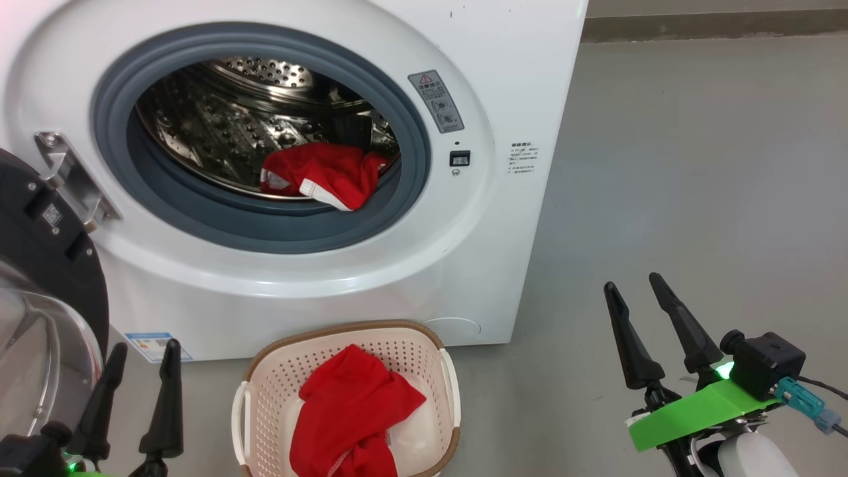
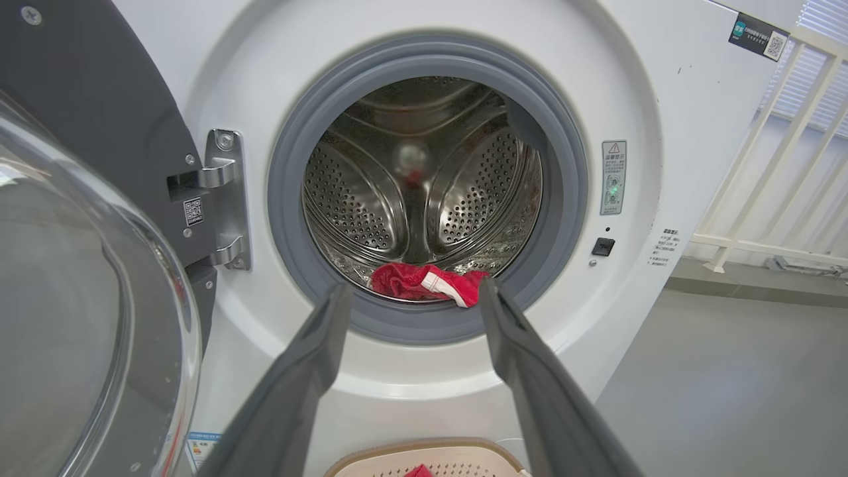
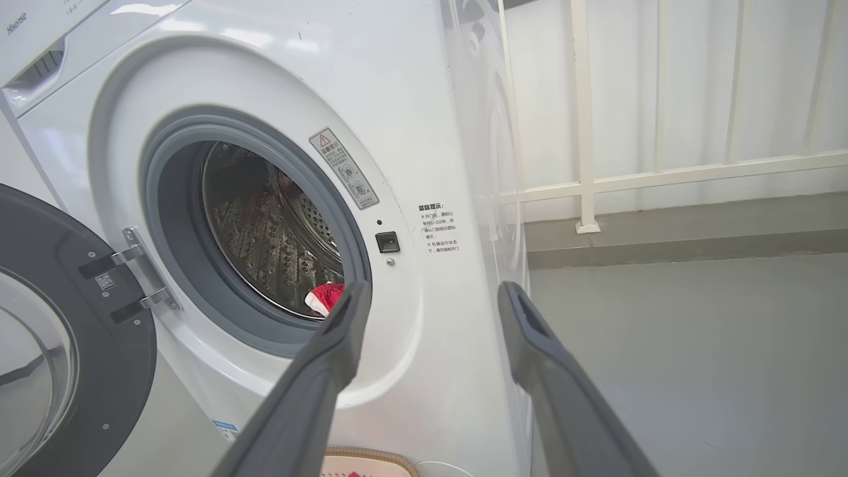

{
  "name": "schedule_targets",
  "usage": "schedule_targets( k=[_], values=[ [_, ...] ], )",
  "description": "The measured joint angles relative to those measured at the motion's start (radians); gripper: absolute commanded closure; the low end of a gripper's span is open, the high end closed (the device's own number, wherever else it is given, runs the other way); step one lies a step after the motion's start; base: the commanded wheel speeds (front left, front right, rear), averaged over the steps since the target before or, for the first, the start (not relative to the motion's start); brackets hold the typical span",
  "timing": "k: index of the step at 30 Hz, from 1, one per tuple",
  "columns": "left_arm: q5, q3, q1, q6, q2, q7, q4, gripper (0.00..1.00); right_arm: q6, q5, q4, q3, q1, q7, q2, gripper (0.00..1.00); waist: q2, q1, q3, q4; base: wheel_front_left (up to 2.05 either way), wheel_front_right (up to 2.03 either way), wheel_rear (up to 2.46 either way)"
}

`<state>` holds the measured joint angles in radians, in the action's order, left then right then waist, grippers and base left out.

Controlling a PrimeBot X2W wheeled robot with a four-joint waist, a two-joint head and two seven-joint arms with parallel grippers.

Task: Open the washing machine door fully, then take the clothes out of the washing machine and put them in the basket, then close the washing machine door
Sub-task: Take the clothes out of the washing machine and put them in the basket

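Observation:
The white washing machine [image 1: 464, 278] stands with its round black-rimmed door [image 1: 46, 265] swung wide to the left, glass bowl facing out. A red garment with white trim [image 1: 324, 175] lies at the drum's front lip, also the garment [image 2: 424, 281] in the left wrist view. The cream basket [image 1: 265, 391] sits on the floor before the machine, holding a red garment [image 1: 351, 411] over something white [image 1: 414, 430]. My left gripper [image 1: 142, 351] is open at the lower left, beside the door. My right gripper [image 1: 636, 291] is open at the lower right, over bare floor.
Grey floor [image 1: 695, 165] stretches to the right of the machine. A white railing [image 3: 583, 132] stands behind it along the wall. The open door's hinge [image 2: 222, 199] sits left of the grey gasket [image 2: 563, 199].

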<state>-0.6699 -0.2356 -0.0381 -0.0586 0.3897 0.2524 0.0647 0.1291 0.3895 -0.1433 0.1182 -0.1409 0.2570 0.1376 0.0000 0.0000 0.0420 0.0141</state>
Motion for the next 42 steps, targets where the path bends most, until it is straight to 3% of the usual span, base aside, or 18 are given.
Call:
schedule_targets(
  k=[32, 42],
  values=[
    [0.026, 0.017, 0.005, 0.012, -0.023, 0.000, -0.016, 0.00, 0.000, -0.001, 0.004, 0.000, 0.000, 0.000, 0.013, 0.00, 0.0000, 0.0000, 0.028, -0.003, 0.00, 0.00, 0.00],
    [0.027, -0.015, 0.151, 0.075, -0.023, -0.005, -0.102, 0.00, 0.000, -0.016, 0.026, 0.001, -0.006, 0.000, -0.015, 0.00, 0.0000, 0.0000, 0.094, -0.014, 0.00, 0.00, 0.00]
  ],
)
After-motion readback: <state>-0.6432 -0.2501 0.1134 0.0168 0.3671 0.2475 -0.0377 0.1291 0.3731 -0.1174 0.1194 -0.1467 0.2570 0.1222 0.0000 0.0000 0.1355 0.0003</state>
